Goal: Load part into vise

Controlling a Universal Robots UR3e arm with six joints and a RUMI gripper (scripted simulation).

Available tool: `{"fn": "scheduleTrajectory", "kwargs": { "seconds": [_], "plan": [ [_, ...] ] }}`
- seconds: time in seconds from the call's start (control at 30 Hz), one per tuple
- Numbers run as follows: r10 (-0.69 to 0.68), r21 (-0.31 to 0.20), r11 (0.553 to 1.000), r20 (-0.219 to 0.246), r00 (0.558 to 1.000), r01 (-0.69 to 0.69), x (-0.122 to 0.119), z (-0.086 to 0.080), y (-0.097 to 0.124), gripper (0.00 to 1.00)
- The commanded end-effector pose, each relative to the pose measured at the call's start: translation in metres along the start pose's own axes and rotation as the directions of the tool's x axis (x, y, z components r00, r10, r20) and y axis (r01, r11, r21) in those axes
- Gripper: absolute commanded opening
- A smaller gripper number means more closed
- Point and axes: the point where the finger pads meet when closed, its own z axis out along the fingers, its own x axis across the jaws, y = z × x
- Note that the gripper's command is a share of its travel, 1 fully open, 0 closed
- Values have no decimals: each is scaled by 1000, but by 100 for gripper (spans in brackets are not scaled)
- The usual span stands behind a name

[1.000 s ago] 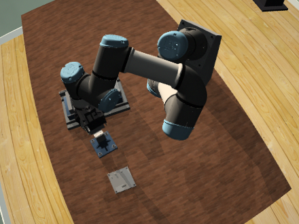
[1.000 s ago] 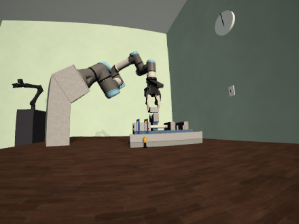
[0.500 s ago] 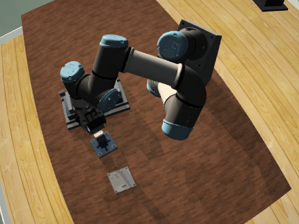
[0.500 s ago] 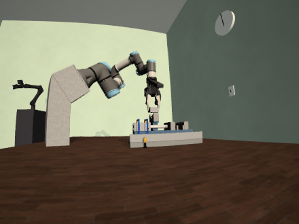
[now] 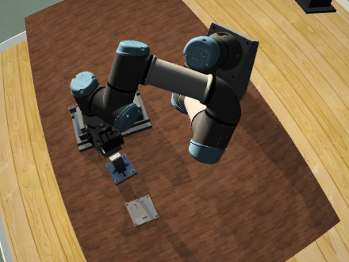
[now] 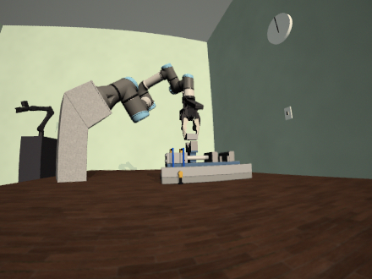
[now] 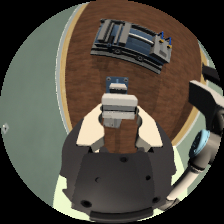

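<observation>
The gripper (image 5: pixel 114 154) (image 6: pixel 191 134) (image 7: pixel 118 105) was clenched on the block (image 5: pixel 115 157) (image 6: pixel 191 137) (image 7: pixel 119 101), holding it in the air above the V-block's blue plate (image 5: pixel 128 167) (image 7: pixel 109 82). In the top view, that plate sat at about five o'clock from the block, the grey infeed plate (image 5: pixel 139 212) farther out at five, and the vise (image 5: pixel 136 130) (image 6: pixel 207 171) (image 7: pixel 155 65) around twelve, partly hidden under the arm. The arm's mount (image 5: pixel 250 52) (image 6: pixel 73 148) stood toward two o'clock. Beneath everything spread a dark reddish-brown wood surface (image 5: pixel 178 214) (image 6: pixel 186 224) (image 7: pixel 80 95), streaked with shadows, its curved edges meeting pale yellow floorboards (image 5: pixel 313 99). From the exterior view's centre, a black cabinet (image 6: pixel 31 158) stood at nine o'clock against a pale green wall (image 6: pixel 106 55); on the darker green wall (image 6: pixel 254 84), a round clock (image 6: pixel 278 29) hung at one and a small switch plate (image 6: pixel 288 112) between two and three.

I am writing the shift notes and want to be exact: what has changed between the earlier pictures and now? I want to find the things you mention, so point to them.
Nothing visibly changed. The arm (image 5: pixel 178 78) (image 6: pixel 152 80) and gripper (image 5: pixel 112 150) (image 6: pixel 191 133) (image 7: pixel 118 105) stayed in place, the part (image 5: pixel 115 156) (image 6: pixel 191 137) (image 7: pixel 119 101) still held above the V-block's blue plate (image 5: pixel 129 166) (image 7: pixel 109 83).
</observation>
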Motion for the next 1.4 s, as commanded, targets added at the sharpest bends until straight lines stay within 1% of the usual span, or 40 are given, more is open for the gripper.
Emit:
{"fn": "scheduleTrajectory", "kwargs": {
  "seconds": [0.0, 0.8, 1.37],
  "plan": [
    [-1, 1, 1000, 1, 1000, 1, 0, 0, 0, 0],
    [-1, 1, 1000, 1, 1000, 1, 0, -1, 0, 0],
    [-1, 1, 1000, 1, 1000, 1, 0, -12, 0, 0]
  ]
}}
